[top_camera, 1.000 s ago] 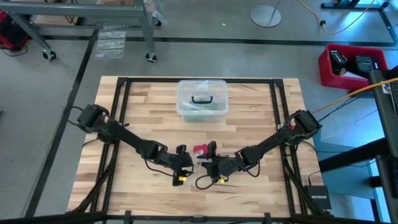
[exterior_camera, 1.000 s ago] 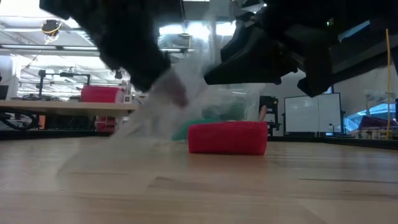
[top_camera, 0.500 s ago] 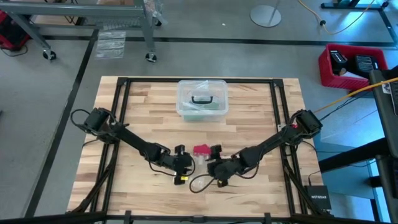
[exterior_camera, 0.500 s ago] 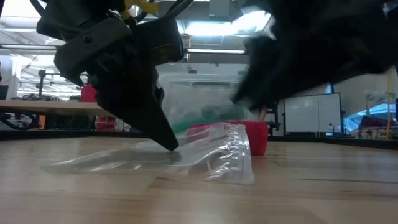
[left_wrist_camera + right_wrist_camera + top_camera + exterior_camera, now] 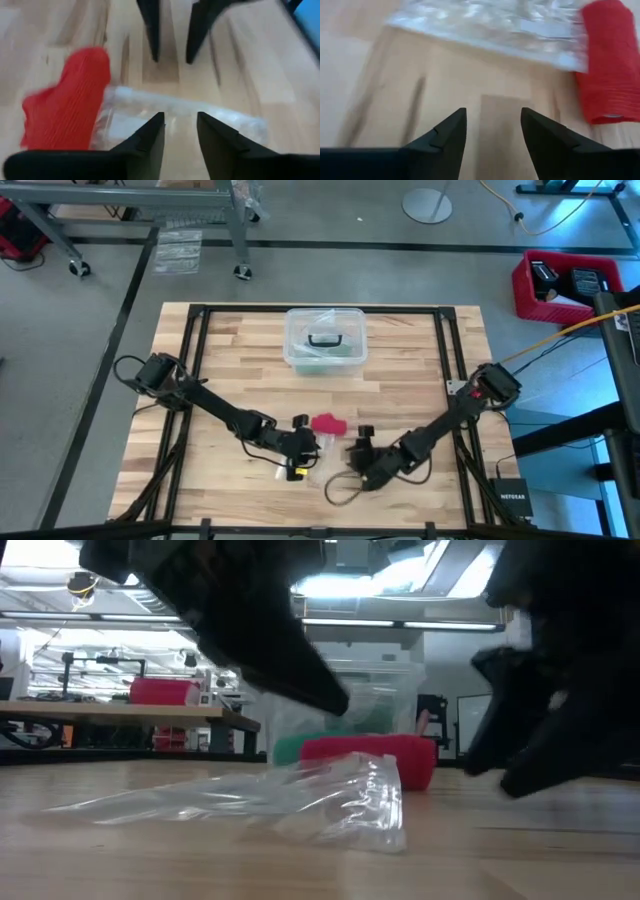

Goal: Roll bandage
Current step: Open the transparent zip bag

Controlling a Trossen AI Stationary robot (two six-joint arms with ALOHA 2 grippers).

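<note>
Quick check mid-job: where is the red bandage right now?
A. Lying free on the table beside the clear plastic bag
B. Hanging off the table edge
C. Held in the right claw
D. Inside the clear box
A. The bandage lies on the wooden table next to the plastic bag, and both wrist views show open, empty claws.

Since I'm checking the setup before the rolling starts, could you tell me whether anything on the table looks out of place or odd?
Only one thing: a crumpled clear plastic bag lies loose on the table right beside the rolled red bandage, between the left gripper and right gripper. Both grippers are open and empty. The clear lidded box sits squarely.
</note>
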